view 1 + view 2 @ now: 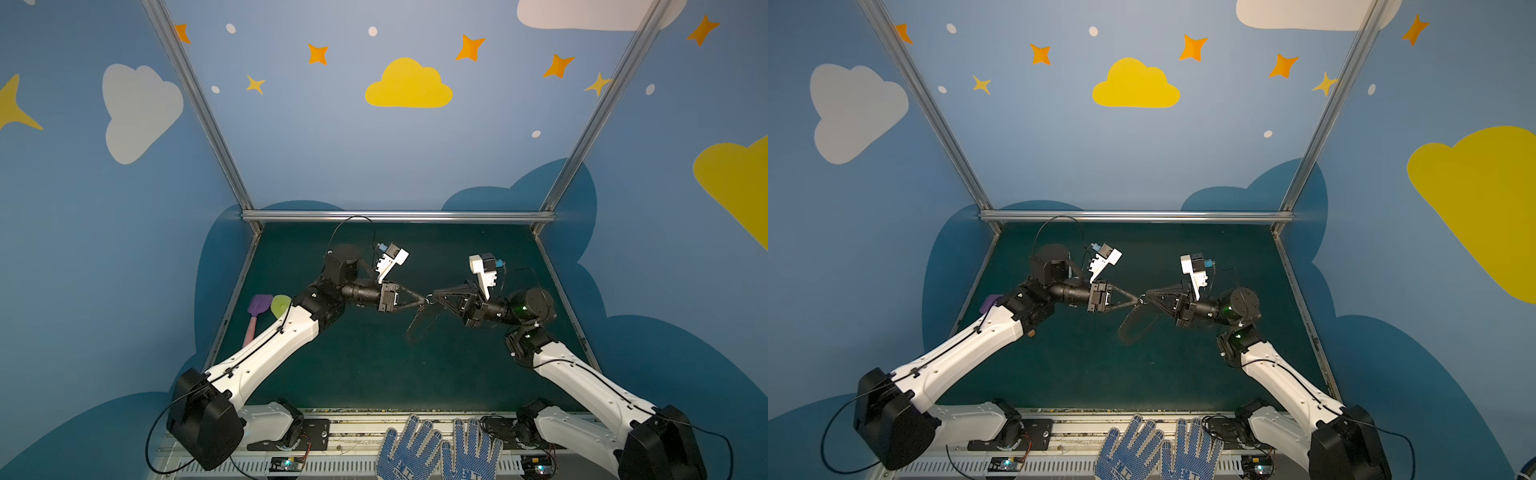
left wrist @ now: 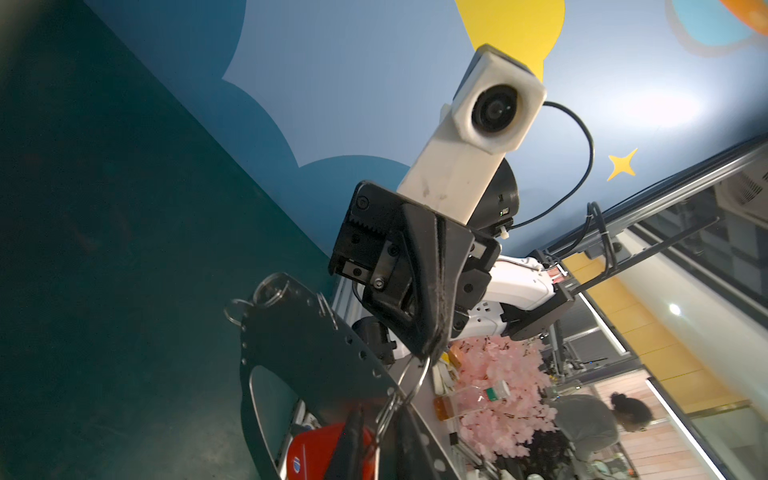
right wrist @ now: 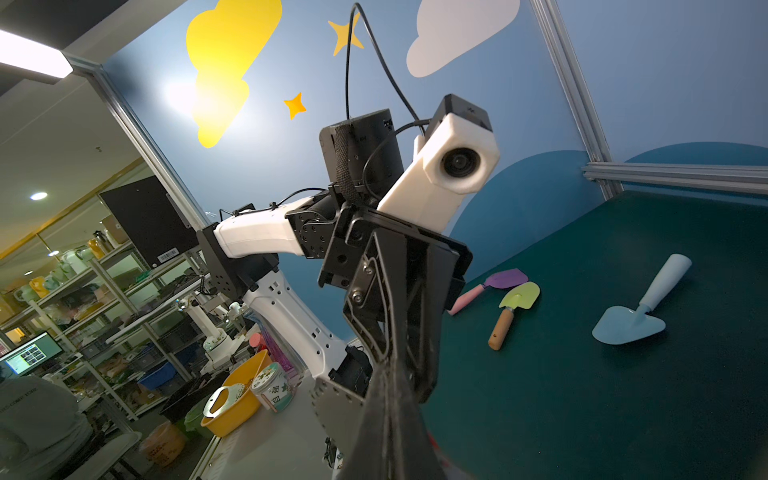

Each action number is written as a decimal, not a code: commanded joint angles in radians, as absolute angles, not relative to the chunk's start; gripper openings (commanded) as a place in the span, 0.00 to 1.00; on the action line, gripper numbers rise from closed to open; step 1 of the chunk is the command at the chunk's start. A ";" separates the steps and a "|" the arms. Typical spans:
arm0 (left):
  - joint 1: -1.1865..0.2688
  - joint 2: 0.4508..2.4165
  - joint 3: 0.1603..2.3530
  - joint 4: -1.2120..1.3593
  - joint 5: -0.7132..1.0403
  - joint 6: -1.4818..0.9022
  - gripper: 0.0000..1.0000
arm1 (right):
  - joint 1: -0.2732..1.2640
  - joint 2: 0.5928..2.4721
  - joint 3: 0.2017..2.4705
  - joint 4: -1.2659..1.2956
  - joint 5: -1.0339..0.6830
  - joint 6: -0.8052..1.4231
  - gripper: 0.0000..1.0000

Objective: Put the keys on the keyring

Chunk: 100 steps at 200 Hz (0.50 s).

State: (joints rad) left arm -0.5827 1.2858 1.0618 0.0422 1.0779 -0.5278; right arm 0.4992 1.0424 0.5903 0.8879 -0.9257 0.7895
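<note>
Red-headed key [image 2: 316, 446] sits clamped in left pincer [image 2: 380, 417] (both top views hide it) — right pincer [image 2: 430, 351] grips keyring [image 2: 303, 345].

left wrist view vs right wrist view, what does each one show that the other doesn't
Only the left wrist view: the whole right pincer shut on a wire ring, the large hole in the keyring, and the red-orange head of the key.
Only the right wrist view: the whole left pincer, and three toy shovels lying on the table: purple, yellow-green, light blue.
Both: the grey keyring (just its holed edge in the right wrist view), the green table and the blue wall.
</note>
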 commanded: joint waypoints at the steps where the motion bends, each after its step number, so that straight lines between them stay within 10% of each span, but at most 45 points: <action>1: -0.588 1.285 1.087 0.060 1.096 -0.511 0.04 | 0.500 1.033 0.615 0.945 -0.930 0.795 0.00; 100: -0.663 1.326 0.985 0.204 0.977 -0.684 0.04 | 0.511 0.956 0.541 1.116 -0.754 0.769 0.00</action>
State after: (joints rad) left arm -0.6285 1.2953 1.0035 0.1986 1.0164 -0.6384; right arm 0.4995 0.9836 0.5232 0.9516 -0.8066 0.7784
